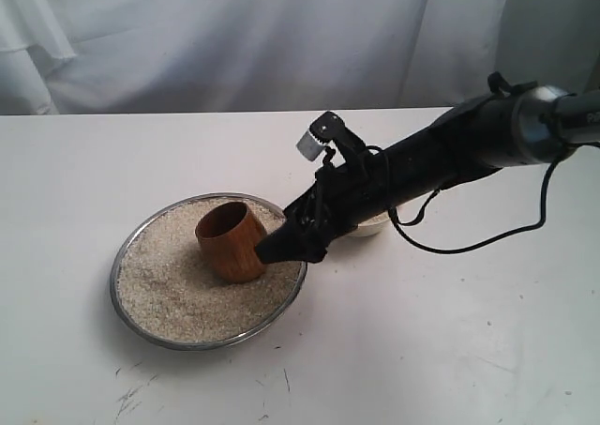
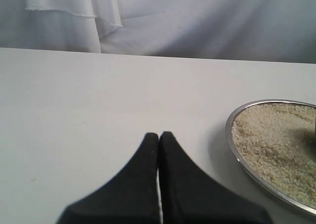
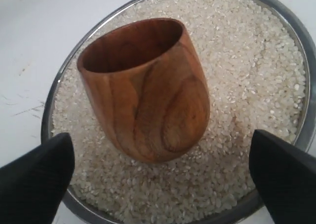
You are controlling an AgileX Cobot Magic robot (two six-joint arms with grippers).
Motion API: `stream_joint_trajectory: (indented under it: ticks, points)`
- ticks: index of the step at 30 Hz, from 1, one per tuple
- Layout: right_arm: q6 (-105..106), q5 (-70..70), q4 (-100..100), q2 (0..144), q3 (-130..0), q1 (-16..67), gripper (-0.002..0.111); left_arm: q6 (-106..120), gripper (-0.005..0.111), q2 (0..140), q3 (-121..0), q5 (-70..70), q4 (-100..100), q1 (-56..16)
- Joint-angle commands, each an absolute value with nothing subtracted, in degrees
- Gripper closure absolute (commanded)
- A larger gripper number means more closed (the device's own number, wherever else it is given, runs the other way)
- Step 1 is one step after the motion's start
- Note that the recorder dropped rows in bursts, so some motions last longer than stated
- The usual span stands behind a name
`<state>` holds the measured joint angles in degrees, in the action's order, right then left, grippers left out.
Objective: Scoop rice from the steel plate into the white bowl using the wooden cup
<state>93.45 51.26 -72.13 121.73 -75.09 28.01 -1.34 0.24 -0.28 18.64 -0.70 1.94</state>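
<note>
Rounded, polished wooden cup [image 1: 232, 241] tilts in grainy rice [image 1: 173, 289] on the shiny steel plate [image 1: 116, 267] — right hand [image 1: 281, 245] spread just beside it.

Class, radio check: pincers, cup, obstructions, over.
Left pincer shut, empty, beside steel plate. Right pincer open, facing wooden cup, not gripping. Cup tilted in rice. No obstruction seen.

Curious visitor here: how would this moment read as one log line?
right gripper: open, facing wooden cup | cup: tilted in rice on steel plate | left gripper: shut
</note>
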Motion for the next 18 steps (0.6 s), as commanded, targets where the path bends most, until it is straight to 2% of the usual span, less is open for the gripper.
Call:
stream_joint_trajectory:
  ticks: [1,8,18]
  points:
    - [97.7,47.1,-73.0,122.2,-74.8,31.0,0.021,-1.3,0.107,0.0,0.0,18.3,-0.7,1.8]
    - [99.4,41.9,-74.1,123.2,-74.8,34.0,0.021,-1.3,0.107,0.0,0.0,18.3,-0.7,1.8]
    - [104.5,42.5,-85.1,126.5,-74.8,34.3,0.023,-1.3,0.107,0.0,0.0,18.3,-0.7,1.8]
